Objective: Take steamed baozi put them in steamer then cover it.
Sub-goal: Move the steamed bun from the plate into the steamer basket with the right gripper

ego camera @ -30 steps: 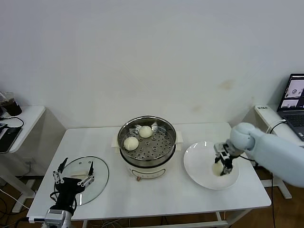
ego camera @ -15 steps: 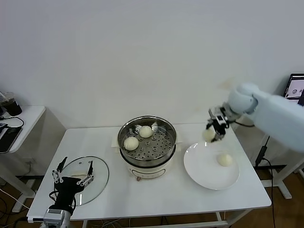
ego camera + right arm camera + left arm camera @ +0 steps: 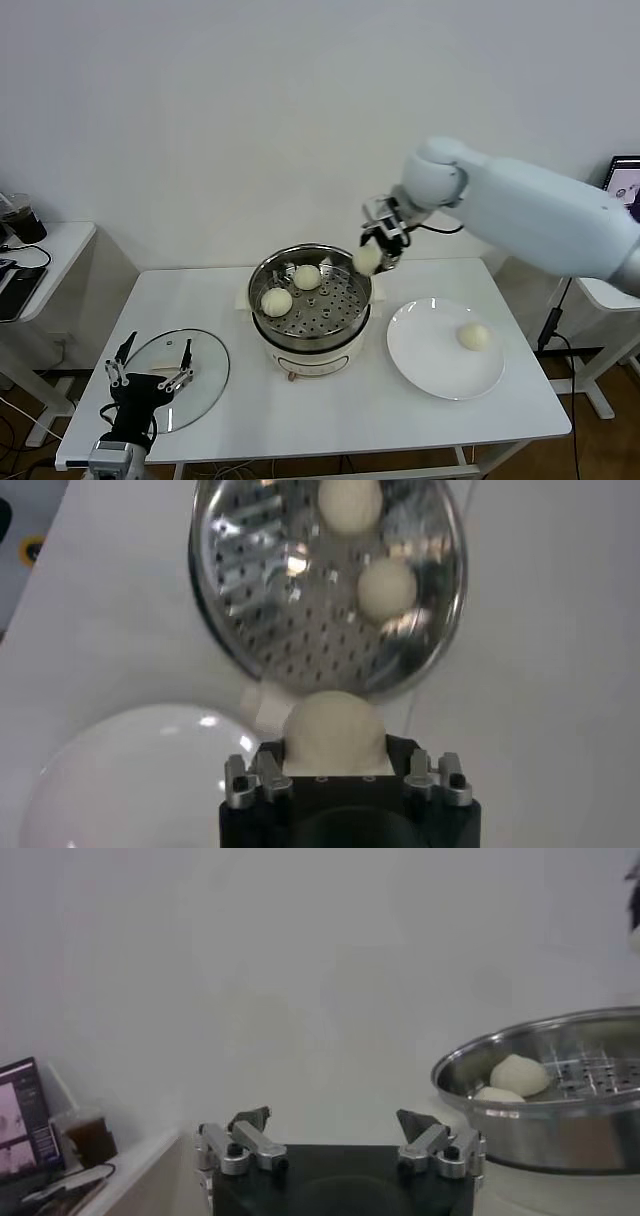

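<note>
White worktop, centre frame: right gripper pinching bun over steamer rim. Best: centre over free perforations, lower before release. Left gripper spread, lower left.

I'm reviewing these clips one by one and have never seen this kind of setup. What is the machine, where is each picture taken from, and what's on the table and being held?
This is a two-armed robot standing at a white table. The wide picture comes from a camera on its head, looking down; the other two come from cameras on its wrists.

The right claw is shut on a bun and hangs over the right rim of the steamer, a steel basket on a cream pot. The right wrist picture shows that same bun from above. Two more buns lie in the basket, and a fourth bun sits on the white plate.

The left claw waits open at the table's front edge, over the glass lid, which lies flat on the table. A side table and a laptop stand at the edges.
</note>
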Robot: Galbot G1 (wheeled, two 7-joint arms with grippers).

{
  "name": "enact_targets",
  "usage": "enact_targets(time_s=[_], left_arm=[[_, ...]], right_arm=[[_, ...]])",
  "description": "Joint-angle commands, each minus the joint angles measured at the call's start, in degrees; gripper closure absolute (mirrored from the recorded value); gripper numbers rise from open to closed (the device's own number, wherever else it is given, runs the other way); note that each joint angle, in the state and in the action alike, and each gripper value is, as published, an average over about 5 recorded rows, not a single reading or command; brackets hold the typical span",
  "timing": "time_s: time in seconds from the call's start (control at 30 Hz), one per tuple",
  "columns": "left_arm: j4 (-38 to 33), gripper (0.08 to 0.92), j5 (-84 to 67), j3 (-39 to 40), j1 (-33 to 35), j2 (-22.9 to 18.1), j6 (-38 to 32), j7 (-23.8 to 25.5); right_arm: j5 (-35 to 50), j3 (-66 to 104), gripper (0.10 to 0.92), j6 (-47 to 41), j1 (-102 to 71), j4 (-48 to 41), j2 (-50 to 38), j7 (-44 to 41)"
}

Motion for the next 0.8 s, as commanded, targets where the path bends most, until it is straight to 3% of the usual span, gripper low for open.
enact_targets(time_s=[0.03, 0.23, 0.8], left_arm=[[-0.1, 0.177, 0.0, -0.3, 0.1, -0.1, 0.0, 0.0], [-0.5, 0.177, 0.0, -1.0, 0.6, -0.4, -0.1, 0.0], [-0.5, 0.177, 0.1, -0.9, 0.3, -0.9, -0.2, 0.0]], right_arm=[[-0.1, -3.1, 0.389, 6.4, -3.2, -2.9, 10.3, 4.1], [-6.5, -5.3, 0.389, 12.4, -6.3, -4.0, 12.1, 5.2], [-12.1, -7.2, 0.385, 23.3, -6.9, -1.7, 12.6, 4.1]])
